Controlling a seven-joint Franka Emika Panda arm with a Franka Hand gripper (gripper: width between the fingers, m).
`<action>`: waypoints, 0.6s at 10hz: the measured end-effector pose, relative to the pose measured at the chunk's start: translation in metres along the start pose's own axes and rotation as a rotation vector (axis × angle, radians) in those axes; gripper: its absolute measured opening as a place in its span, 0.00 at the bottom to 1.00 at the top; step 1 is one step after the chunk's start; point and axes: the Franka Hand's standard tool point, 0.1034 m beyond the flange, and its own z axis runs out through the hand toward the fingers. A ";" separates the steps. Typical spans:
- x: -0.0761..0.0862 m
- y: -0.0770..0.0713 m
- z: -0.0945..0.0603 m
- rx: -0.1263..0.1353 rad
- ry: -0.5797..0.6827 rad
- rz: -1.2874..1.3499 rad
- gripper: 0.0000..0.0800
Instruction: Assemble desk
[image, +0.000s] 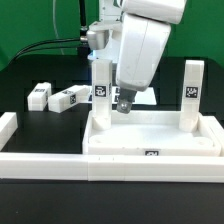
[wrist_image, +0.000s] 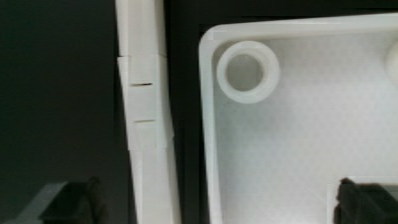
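The white tabletop (image: 170, 128) lies tray-side up at the front, with a small tag on its near rim. Two white legs stand upright in it: one at the back left corner (image: 102, 76), one at the back right (image: 191, 84). Two more legs (image: 40, 95) (image: 68, 98) lie loose on the black table at the exterior view's left. My gripper (image: 122, 103) hangs just beside the left upright leg, over the tray. In the wrist view the gripper (wrist_image: 217, 205) is open with nothing between its dark fingertips (wrist_image: 71, 203). An empty round socket (wrist_image: 249, 73) shows in the tabletop's corner (wrist_image: 302, 140).
Long white border rails (image: 50, 162) run along the front and the exterior view's left (image: 8, 128); the tabletop sits close to the front one. One rail (wrist_image: 146, 110) lies right beside the tray rim in the wrist view. Black cables run behind the arm.
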 end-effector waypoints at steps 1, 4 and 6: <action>0.000 0.000 0.000 0.001 0.000 0.079 0.81; -0.024 -0.006 0.006 0.040 -0.020 0.517 0.81; -0.030 -0.005 0.007 0.032 -0.023 0.623 0.81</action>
